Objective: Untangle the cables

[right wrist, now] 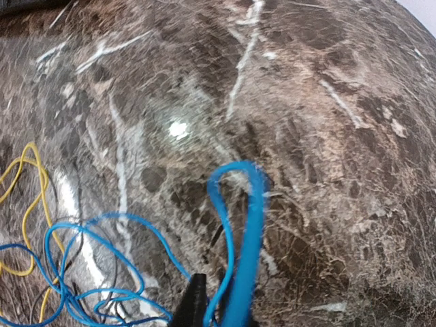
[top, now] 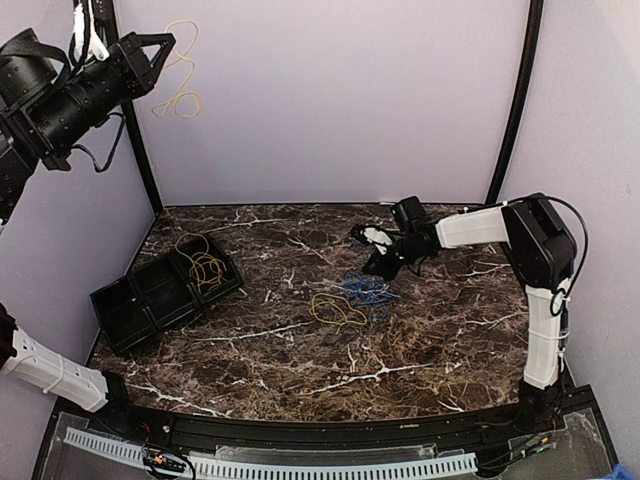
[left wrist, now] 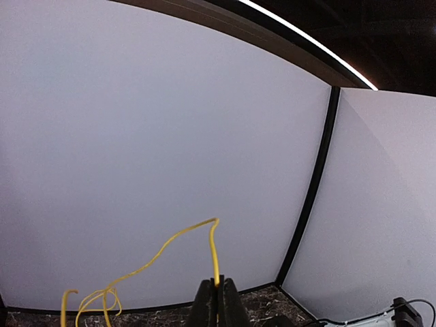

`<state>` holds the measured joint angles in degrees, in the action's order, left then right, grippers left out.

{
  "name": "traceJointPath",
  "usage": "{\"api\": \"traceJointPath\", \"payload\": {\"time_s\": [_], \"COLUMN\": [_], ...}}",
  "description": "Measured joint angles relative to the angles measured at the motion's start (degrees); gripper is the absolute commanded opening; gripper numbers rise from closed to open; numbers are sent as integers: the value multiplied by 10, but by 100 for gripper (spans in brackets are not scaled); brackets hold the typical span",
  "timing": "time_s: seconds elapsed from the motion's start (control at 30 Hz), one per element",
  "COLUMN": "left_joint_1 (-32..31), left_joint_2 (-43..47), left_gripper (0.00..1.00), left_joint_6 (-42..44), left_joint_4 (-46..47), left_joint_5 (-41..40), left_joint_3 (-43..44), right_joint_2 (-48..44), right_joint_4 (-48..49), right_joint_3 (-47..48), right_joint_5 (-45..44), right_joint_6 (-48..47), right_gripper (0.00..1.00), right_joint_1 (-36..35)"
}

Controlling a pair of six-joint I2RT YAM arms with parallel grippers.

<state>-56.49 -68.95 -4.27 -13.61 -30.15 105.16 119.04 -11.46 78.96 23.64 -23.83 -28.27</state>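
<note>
Overhead, a dark brown marble-patterned tabletop is closed in by pale walls at 9, 12 and 3 o'clock. Bare marble lies open toward the near edge at 6 o'clock and along the back.

A black plastic compartment tray sits askew at 9 o'clock, close to the table's left edge. A coiled yellow wire lies in its right-hand end.

Near the centre, a loose yellow wire loop lies just beside a tangled blue wire bundle. The right gripper reaches down to the bundle from 2 o'clock.

Only the right wrist view shows that grip. The jaws are pinched together on a blue strand that arches upward, with yellow loops at 9 o'clock.

The left gripper hangs high at 11 o'clock, well above the table, with a dangling thin yellow wire below it. The left wrist view shows its jaws pressed tight on that wire against the bare wall.
</note>
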Motion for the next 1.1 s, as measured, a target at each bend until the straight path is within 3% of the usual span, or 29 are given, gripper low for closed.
{"api": "traceJointPath", "payload": {"time_s": [0.2, 0.37, 0.57, 0.83, 1.1], "left_joint_1": [0, 23, 98, 182, 256], "left_joint_2": [0, -2, 11, 12, -2], "left_gripper": [0, 0, 0, 0, 0], "left_joint_6": [-9, -49, -99, -118, -125], "left_joint_4": [-19, -39, -46, -52, -43], "left_joint_5": [-24, -5, 53, 129, 172], "left_joint_3": [-82, -171, -265, -299, -342], "right_joint_2": [-53, -209, -361, -551, -547], "right_joint_4": [-73, -95, -102, -16, 16], "right_joint_3": [-10, -85, -154, -377, -398], "right_joint_5": [-7, -12, 1, 50, 78], "right_joint_6": [-12, -22, -37, -47, -56], "right_gripper": [56, 78, 86, 93, 93], "right_joint_1": [-11, -10, -3, 57, 66]}}
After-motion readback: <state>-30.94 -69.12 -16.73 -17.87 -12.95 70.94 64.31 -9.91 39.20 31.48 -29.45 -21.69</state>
